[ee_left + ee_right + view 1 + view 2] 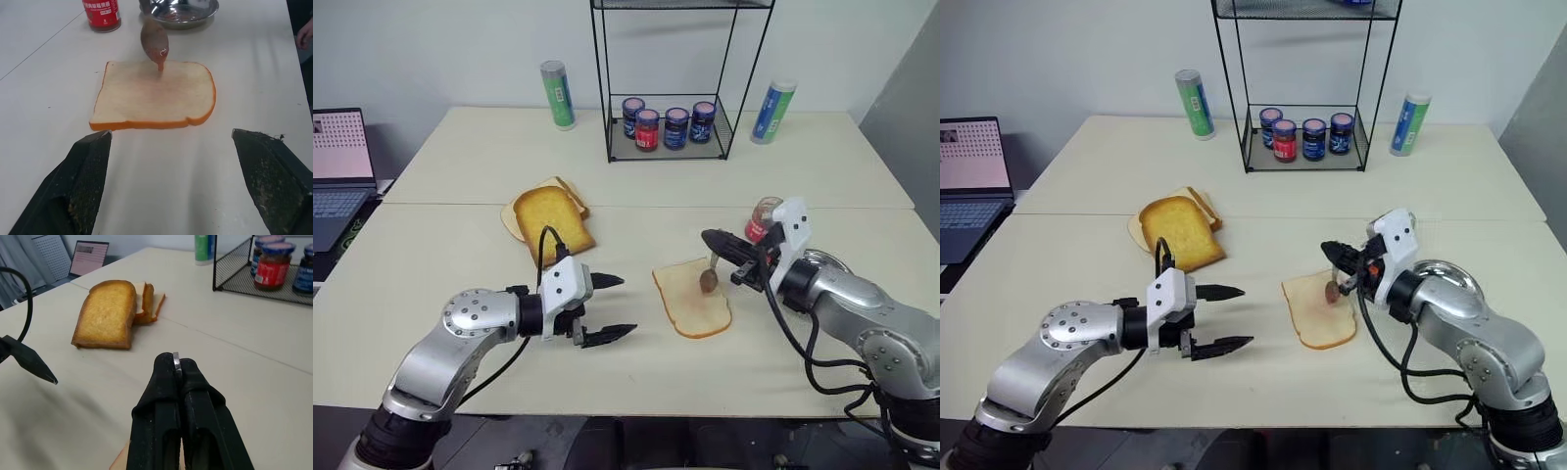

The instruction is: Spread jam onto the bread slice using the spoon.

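The pale bread slice lies flat on the table in front of me. Over its far right part hangs the spoon, bowl down, smeared with reddish jam that drips toward the bread. My right gripper is shut on the spoon's handle, whose metal end shows between the fingers. The jam jar stands just behind that gripper, partly hidden by it. My left gripper hovers open and empty left of the bread, pointing at it.
A golden toasted slice lies stacked on pale bread slices at the left centre. A black wire rack holding several lidded jars stands at the back, with a green tube and a blue-green tube beside it. A laptop sits off the table's left edge.
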### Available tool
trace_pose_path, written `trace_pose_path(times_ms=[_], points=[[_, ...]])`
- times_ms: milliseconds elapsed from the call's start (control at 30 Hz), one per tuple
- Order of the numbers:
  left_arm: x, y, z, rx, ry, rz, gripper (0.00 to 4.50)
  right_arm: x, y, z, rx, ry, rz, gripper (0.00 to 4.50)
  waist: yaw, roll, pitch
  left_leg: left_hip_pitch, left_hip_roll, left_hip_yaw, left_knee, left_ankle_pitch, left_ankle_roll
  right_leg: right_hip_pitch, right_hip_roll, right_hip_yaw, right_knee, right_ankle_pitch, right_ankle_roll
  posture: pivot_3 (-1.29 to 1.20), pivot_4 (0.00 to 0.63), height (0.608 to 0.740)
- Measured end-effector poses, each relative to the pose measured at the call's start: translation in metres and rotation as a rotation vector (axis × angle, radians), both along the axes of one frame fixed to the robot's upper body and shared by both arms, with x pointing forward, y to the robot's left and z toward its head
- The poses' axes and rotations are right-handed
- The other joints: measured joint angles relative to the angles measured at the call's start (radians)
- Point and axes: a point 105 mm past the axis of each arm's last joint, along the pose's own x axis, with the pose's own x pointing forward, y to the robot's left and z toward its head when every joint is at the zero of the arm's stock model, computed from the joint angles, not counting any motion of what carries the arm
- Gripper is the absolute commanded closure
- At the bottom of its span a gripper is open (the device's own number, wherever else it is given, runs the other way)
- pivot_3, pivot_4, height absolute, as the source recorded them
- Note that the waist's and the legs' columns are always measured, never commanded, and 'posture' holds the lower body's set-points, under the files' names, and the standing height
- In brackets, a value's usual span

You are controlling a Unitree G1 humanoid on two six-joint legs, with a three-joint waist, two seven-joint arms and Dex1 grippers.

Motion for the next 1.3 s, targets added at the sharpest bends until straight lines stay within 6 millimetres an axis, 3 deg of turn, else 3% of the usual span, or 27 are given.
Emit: trace_pose_path(times_ms=[367,467,567,667,967,1300], points=[[0.001,0.001,-0.002,-0.002,0.000,0.026,0.39,-0.003,0.011,0.003,0.015,-0.065,0.094,4.49,0.000,0.000,0.000,0.000,0.000,0.000,0.000,0.000,0.000,0.000,0.000,0.000,0.000,0.000,0.000,0.00,0.150,0.740],[0.001,0.002,-0.002,-0.002,-0.001,0.031,0.39,0.009,0.003,-0.002,0.097,0.002,0.024,4.49,0.000,-0.001,0.000,0.000,0.000,0.000,0.000,0.000,0.000,0.000,0.000,0.000,0.000,0.000,0.000,0.00,0.150,0.740],[0.003,0.000,-0.001,-0.011,-0.006,0.039,0.39,0.028,-0.019,-0.011,0.352,0.170,-0.120,4.49,0.000,-0.003,-0.001,0.001,0.000,-0.001,0.000,0.000,0.000,0.001,0.000,-0.001,0.001,0.000,0.000,0.00,0.150,0.740],[0.003,-0.002,-0.001,-0.021,-0.004,0.043,0.39,0.035,-0.044,-0.037,0.503,0.340,-0.265,4.49,0.001,-0.003,-0.001,0.000,0.000,0.000,0.000,0.000,0.000,0.001,-0.001,0.000,0.001,0.000,0.000,0.00,0.150,0.740],[0.006,-0.008,0.002,-0.023,-0.013,0.029,0.39,0.036,-0.041,-0.053,0.661,0.488,-0.319,4.49,-0.005,-0.002,-0.001,0.001,0.000,0.000,0.000,0.000,0.000,0.001,0.000,0.000,0.002,0.000,0.000,0.00,0.150,0.740],[0.007,-0.014,0.006,-0.031,-0.025,0.010,0.39,0.051,-0.040,-0.067,0.751,0.570,-0.372,4.49,-0.004,-0.002,-0.001,0.001,0.000,0.000,0.000,0.000,0.000,0.001,0.000,0.000,0.001,0.000,0.000,0.00,0.150,0.740]])
